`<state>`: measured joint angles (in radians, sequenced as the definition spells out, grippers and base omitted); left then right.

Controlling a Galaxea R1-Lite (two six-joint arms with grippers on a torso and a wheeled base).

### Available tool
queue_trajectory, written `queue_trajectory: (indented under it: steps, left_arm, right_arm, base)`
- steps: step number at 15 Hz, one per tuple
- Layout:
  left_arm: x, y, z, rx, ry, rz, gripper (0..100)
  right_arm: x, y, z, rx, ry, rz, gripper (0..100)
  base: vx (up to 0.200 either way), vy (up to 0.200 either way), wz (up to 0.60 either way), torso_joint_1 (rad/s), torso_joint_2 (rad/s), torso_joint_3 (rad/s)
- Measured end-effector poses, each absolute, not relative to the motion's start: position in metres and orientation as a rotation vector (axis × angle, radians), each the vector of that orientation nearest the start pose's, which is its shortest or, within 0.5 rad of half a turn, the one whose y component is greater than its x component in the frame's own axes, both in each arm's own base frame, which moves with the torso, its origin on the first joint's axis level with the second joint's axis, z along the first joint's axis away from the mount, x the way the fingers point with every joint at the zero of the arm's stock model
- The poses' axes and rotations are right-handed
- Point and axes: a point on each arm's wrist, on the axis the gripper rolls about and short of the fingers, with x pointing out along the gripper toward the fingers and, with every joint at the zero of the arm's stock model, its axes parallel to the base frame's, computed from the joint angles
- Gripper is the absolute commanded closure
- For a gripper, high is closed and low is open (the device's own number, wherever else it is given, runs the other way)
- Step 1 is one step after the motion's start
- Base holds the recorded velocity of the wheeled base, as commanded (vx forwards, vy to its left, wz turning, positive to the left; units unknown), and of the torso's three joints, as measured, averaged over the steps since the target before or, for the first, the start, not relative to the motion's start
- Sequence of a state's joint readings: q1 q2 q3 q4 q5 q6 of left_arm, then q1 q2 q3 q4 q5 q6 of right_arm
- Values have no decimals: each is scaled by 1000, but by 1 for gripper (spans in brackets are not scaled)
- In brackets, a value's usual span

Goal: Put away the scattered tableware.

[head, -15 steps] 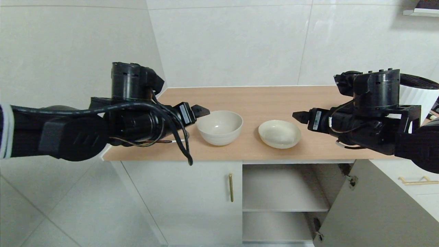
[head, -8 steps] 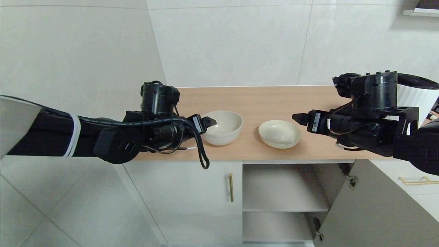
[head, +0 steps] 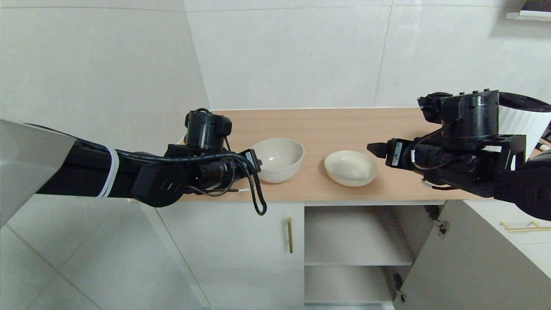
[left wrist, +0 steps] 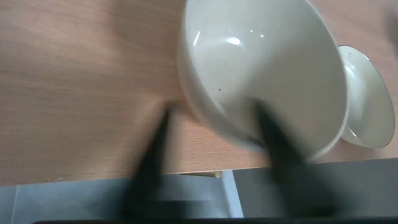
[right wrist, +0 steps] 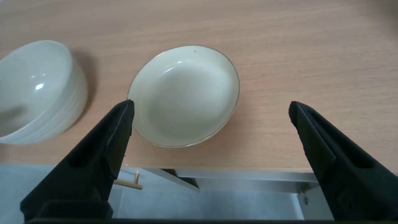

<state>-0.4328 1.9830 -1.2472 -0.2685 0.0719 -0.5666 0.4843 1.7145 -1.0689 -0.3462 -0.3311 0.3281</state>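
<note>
On the wooden surface (head: 327,125), near its front edge, a deep cream bowl (head: 277,159) and a shallow cream dish (head: 351,168) stand upright side by side, close but not touching. The left gripper (head: 257,160) is at the bowl's left wall. In the left wrist view its jaws stand apart, one outside the wall and the other across the rim towards the inside. Blur hides whether either one touches. The right gripper (head: 373,148) hovers just to the right of the dish, jaws wide apart and holding nothing.

Both pieces look like glazed ceramic, so they are probably stiff, smooth, slippery and fairly heavy. They would likely chip if dropped or knocked together. The bowl is best pinched at the rim, with the wall between the jaws. That hold needs to be firm, because the weight hangs to one side and will tend to tip the bowl. The dish's low, flaring rim gives less to grip, so one jaw would probably have to slip under its lip. Under the surface an open cupboard (head: 357,234) with shelves looks like the place for both.
</note>
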Motion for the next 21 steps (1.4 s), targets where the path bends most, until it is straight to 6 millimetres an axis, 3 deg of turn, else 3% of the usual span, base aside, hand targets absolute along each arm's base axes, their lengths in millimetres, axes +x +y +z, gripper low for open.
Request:
queue_trajectory:
  steps: [7,10,16,21]
  left_arm:
    - [350,-160,179,-449,515,-222,100]
    - [345,-158,186,-455,502,-230,100]
    - [313,-147,207,-490,527,-397,100]
    - [307,-145,213,-494,511,-406,100]
  right_arm:
    - [289,144,223,203,305,104,0]
    - [292,145,218,161,394,74,0]
    - [333,160,189,156,426,-96,0]
    - [362,159,165,173,457,-155,0]
  base:
    - [0,0,0,0,0,0]
    - [0,0,0,0,0,0]
    - [0,0,0,0,0,0]
    - [0,0,0,0,0,0]
